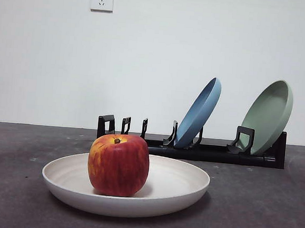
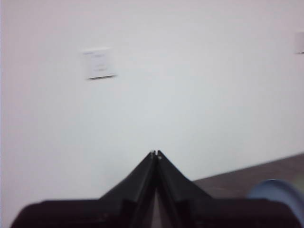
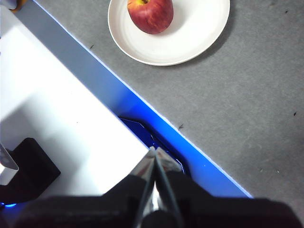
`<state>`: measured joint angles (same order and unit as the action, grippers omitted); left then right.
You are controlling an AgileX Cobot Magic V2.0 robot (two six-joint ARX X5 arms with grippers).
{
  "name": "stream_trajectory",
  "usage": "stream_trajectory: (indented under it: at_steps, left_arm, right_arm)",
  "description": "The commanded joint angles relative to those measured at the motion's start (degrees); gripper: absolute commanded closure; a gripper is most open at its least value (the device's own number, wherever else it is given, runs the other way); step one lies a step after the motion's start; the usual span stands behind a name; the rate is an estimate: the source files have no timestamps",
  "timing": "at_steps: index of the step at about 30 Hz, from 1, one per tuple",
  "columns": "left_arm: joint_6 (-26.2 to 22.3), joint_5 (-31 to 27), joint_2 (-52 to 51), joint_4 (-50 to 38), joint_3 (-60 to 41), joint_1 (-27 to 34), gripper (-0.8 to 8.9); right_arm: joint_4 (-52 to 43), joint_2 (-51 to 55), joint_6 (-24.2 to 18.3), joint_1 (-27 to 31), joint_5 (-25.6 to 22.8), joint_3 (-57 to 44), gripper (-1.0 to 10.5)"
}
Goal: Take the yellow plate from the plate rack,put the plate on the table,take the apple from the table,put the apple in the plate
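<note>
Now apple (image 1: 118, 164) off-centre in yellow plate (image 1: 178, 187), both claws closed, seemingly well clear

The apple (image 3: 150, 15) is cut off at the right wrist picture's edge (the left wrist view is blurred).

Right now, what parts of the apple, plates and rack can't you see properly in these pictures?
- The apple: its far side faces away in the front view; the right wrist view cuts its top at the edge.
- The yellow plate: the apple hides part of its inside in the front view.
- The plate rack: the apple covers part of its end.
- The blue plate: blurred and cut off in the left wrist view.
</note>
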<state>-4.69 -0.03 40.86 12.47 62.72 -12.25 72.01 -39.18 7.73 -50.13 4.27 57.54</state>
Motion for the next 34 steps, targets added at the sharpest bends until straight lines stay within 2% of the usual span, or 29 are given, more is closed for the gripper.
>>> stream_trajectory:
  at_steps: [1, 7, 17, 27, 34]
  left_arm:
    - [-0.74, 0.09, -5.33, -4.55, -9.99, 3.96, 8.17]
    - [-0.72, 0.09, -16.55, -11.72, -29.81, 9.16, 8.17]
    - [0.59, 0.13, -30.03, -11.96, -51.87, 12.04, 8.17]
    - [2.16, 0.13, -37.0, -9.7, -61.79, 12.09, 8.17]
    - [5.05, 0.22, -39.21, -1.7, -62.49, 12.09, 8.17]
  right_arm:
    - [-0.31, 0.09, 0.35, 0.09, -0.17, -0.04, 9.5]
    - [-0.31, 0.09, 0.35, 0.09, -0.17, -0.04, 9.5]
    - [-0.31, 0.09, 0.35, 0.09, -0.17, -0.04, 9.5]
    - [-0.31, 0.09, 0.35, 0.09, -0.17, -0.04, 9.5]
    - [-0.31, 0.09, 0.35, 0.09, -0.17, -0.04, 9.5]
